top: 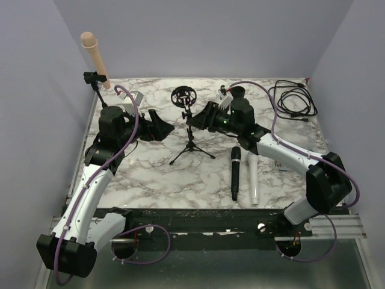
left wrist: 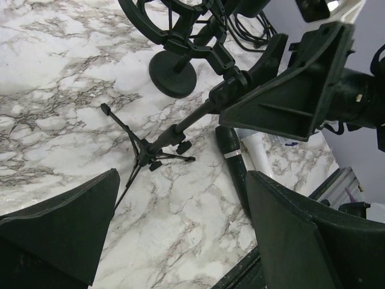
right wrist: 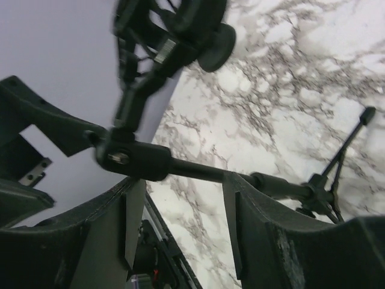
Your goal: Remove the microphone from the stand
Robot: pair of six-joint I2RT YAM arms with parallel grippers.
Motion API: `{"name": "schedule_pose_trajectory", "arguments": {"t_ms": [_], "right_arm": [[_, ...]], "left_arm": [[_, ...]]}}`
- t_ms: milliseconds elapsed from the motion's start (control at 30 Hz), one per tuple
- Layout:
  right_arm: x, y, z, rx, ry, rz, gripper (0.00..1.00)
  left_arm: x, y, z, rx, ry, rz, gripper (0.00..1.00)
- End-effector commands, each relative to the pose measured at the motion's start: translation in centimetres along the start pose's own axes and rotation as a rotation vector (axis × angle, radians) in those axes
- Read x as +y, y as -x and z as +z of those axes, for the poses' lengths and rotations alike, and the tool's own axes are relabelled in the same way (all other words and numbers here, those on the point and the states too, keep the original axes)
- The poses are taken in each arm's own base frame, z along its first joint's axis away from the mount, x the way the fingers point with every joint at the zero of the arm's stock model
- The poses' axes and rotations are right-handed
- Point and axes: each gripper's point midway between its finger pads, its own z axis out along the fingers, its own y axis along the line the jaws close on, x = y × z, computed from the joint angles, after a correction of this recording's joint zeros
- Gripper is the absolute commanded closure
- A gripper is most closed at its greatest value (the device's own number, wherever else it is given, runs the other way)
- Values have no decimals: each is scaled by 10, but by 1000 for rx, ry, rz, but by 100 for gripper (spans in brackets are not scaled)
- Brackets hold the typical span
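Observation:
The black tripod stand (top: 191,143) is upright mid-table, and its shock-mount ring (top: 183,96) is empty. The black microphone (top: 235,171) lies flat on the marble to the stand's right; it also shows in the left wrist view (left wrist: 233,161). My right gripper (top: 194,120) is open, with its fingertips on either side of the stand's pole (right wrist: 198,170) just below the mount. My left gripper (top: 161,129) is open and empty, left of the stand, over bare marble (left wrist: 180,198). The stand (left wrist: 180,128) and one right finger (left wrist: 295,90) show in the left wrist view.
A white tube (top: 254,177) lies beside the microphone. A coiled black cable (top: 295,99) sits at the back right. A beige cylinder (top: 95,57) and a small clamp stand (top: 93,81) are at the back left. A round black base (left wrist: 174,73) stands behind the tripod.

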Motion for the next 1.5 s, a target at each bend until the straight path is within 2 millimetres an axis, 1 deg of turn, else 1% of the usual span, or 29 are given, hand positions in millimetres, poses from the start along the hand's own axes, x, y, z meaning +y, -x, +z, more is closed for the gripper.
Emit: {"name": "schedule_pose_trajectory", "arguments": {"t_ms": [0,100,167,267,333,467,633,667,733,833,967,1200,1300,1467], "right_arm": [[-23,-23,-7,45,-59,15,40],[-29,-28,-7,54,-71,15,40],[-26,-28,-8,59,-57,0,40],[-23,-25,-12,48,-51,-19,35],[-28,-26,-14,45,-75,-28,32],[-46,-40,-15,52,-113,-2,27],[-57,-58,-11,63,-128,60,26],[-59,-60,-10,67,-133,64,27],[-63,-64,-7,69,-135,76,32],[-61,-66,-2,75,-107,92,38],[-60,-73,5,91,-86,108,39],[-66,-75,11,86,-117,97,48],[-65,-77,14,90,-136,76,52],[-64,-79,16,72,-185,11,55]], "left_arm": [[1,5,-1,-29,-1,18,12],[1,4,0,-25,-5,15,12],[1,3,0,-23,-7,13,12],[1,2,1,-21,-8,12,12],[0,2,1,-19,-16,13,12],[-2,1,1,-19,-27,12,12],[-1,-1,3,-13,-30,8,12],[0,-1,3,-12,-29,7,12],[0,-2,4,-7,-29,3,12],[0,-3,5,-3,-34,-1,12],[0,-4,6,1,-41,-3,12],[-1,-4,6,1,-46,-3,12],[-2,-4,6,1,-47,-3,12],[-2,-4,5,-3,-50,-1,12]]}}
